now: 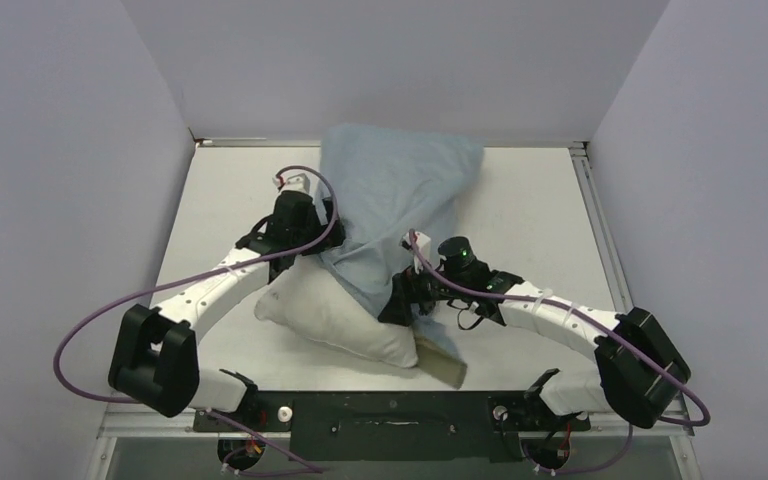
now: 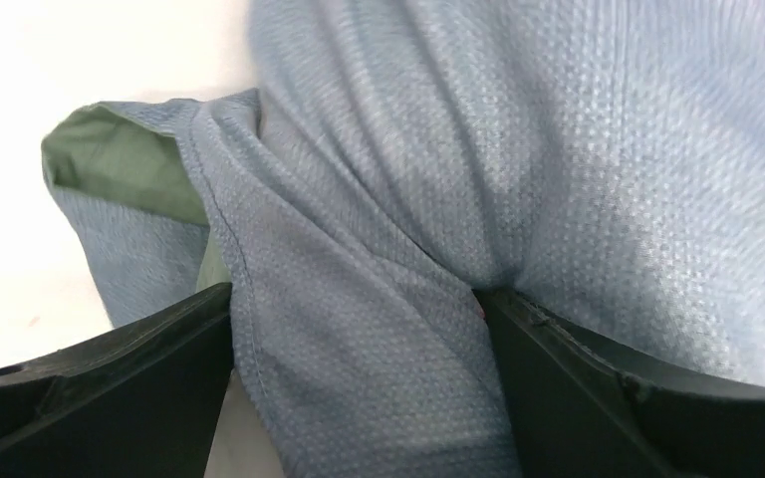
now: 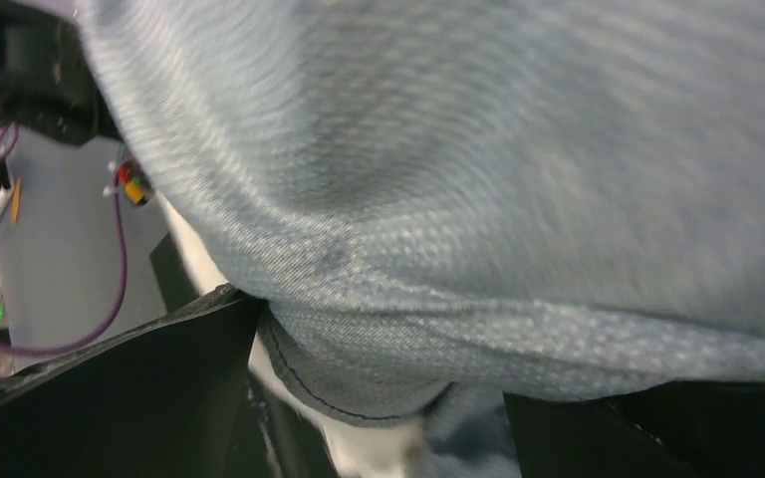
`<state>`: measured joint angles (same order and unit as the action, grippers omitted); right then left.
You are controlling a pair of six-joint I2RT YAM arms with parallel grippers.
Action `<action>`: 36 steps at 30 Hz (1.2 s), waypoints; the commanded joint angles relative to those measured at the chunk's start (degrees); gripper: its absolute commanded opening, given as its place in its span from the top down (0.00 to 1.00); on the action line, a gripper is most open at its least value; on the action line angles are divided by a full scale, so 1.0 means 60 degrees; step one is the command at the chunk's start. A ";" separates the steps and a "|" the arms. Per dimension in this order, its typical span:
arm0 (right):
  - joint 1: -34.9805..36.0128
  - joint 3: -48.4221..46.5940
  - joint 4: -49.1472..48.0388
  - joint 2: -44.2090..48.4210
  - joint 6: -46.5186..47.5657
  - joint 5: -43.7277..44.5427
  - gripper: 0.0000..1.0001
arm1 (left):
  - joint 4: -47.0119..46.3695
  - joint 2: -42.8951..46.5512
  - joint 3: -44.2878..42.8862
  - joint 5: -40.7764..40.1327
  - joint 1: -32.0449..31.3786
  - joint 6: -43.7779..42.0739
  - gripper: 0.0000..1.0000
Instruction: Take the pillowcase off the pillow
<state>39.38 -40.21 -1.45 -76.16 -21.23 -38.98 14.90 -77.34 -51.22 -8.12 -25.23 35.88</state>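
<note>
No readable text, no labels, no brands, no numbers, no signs in any view

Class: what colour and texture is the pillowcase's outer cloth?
Dusty blue, finely dotted weave; the pillowcase shows best from the left wrist.

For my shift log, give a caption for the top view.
Left gripper and right gripper clamp the blue pillowcase, partly off the white pillow.

My left tool (image 1: 330, 232) gripped the pillowcase (image 1: 400, 185) at its left side; my right tool (image 1: 407, 296) gripped its near side, elbows bent outward.
</note>
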 commanded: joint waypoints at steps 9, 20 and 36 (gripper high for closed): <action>0.0893 -0.0160 -0.0653 0.1071 0.0441 0.2820 0.15 | -0.0102 -0.0768 -0.3512 0.0890 -0.0894 -0.0724 0.04; 0.1214 -0.0901 -0.1239 0.0108 0.0345 0.4364 0.19 | 0.1241 0.3555 -0.0953 -0.0237 -0.0789 -0.1134 0.04; 0.1741 -0.1454 -0.0611 -0.0538 0.0439 0.5594 0.21 | -0.0400 0.5412 0.3485 0.0567 -0.2138 0.0858 0.04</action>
<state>49.71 -46.44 -3.75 -79.37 -19.29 -9.30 19.81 -46.98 -33.71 -2.94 -37.91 36.77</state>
